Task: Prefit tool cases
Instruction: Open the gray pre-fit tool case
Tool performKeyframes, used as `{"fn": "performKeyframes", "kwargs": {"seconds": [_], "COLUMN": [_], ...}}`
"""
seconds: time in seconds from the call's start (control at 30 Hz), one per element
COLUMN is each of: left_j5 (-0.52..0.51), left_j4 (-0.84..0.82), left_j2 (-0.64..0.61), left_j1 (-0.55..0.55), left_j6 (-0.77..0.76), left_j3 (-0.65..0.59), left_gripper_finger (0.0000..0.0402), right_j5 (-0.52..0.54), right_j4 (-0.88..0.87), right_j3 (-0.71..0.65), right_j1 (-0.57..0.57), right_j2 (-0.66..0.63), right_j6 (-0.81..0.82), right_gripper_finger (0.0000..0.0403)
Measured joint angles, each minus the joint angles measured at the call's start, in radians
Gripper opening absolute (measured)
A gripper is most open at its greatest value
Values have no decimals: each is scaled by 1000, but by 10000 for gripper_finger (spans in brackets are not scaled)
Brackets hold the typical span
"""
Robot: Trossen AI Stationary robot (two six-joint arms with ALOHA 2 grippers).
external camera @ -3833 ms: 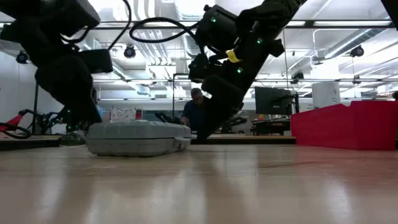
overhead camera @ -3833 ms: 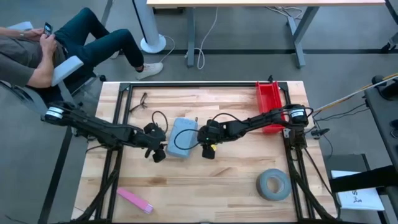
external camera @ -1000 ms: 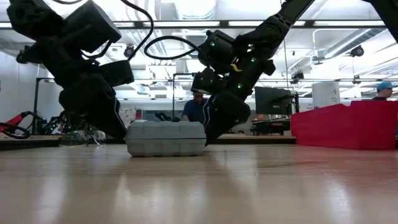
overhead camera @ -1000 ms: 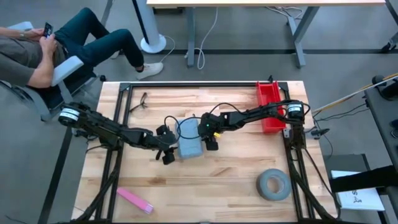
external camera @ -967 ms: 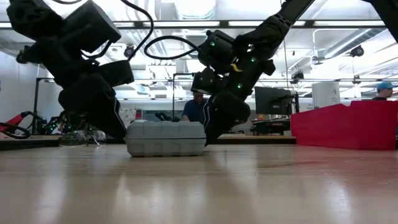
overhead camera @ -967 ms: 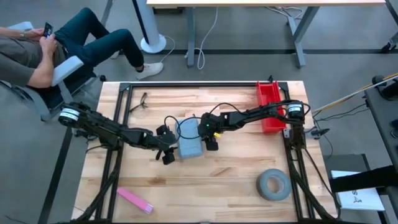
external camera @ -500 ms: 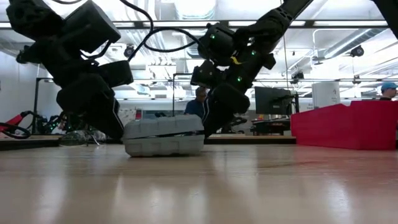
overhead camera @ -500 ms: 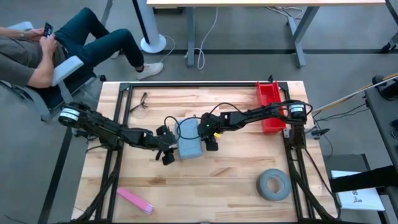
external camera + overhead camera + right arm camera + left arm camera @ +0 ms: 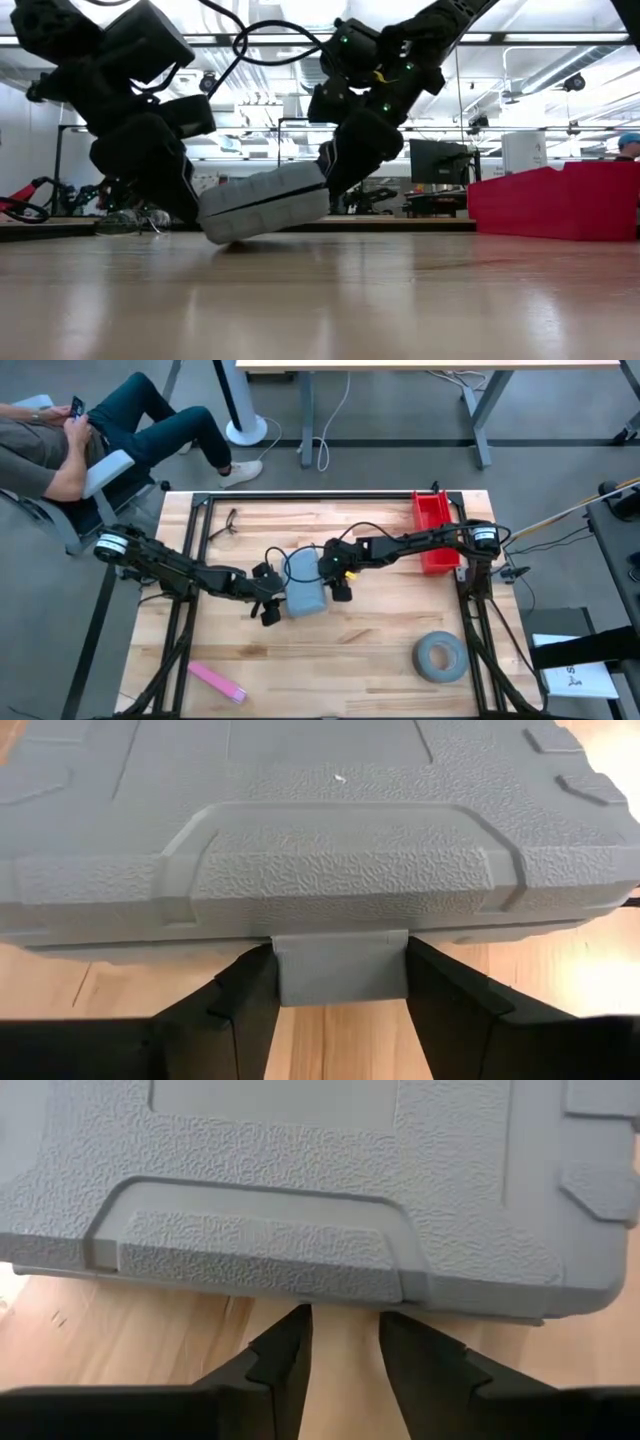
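Though it looks light, the tool case (image 9: 265, 212) is stiff, textured plastic (one end tipped off the surface (image 9: 400, 300)). Right gripper (image 9: 340, 982) fingers clasp its latch tab; left gripper (image 9: 345, 1335) fingers stand parted beneath its opposite edge.

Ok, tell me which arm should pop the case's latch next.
Right. The right tool straddles the latch tab of the tool case and has that edge lifted. The left tool sits at the opposite, low edge, with nothing between its fingers.
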Motion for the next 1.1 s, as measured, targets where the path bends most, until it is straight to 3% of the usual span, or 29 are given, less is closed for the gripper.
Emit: {"fn": "performKeyframes", "kwargs": {"seconds": [0.4,1.1], "left_j5": [16,20], "left_j4": [6,-8], "left_j2": [-1,-1], "left_j1": [0,0], "left_j6": [18,43], "left_j3": [28,35], "left_gripper_finger": [136,136], "right_j5": [-5,-1], "right_j4": [8,17], "right_j3": [-60,-43], "right_j1": [5,13], "right_j2": [2,-48], "right_j6": [34,51], "right_gripper_finger": [177,186]}}
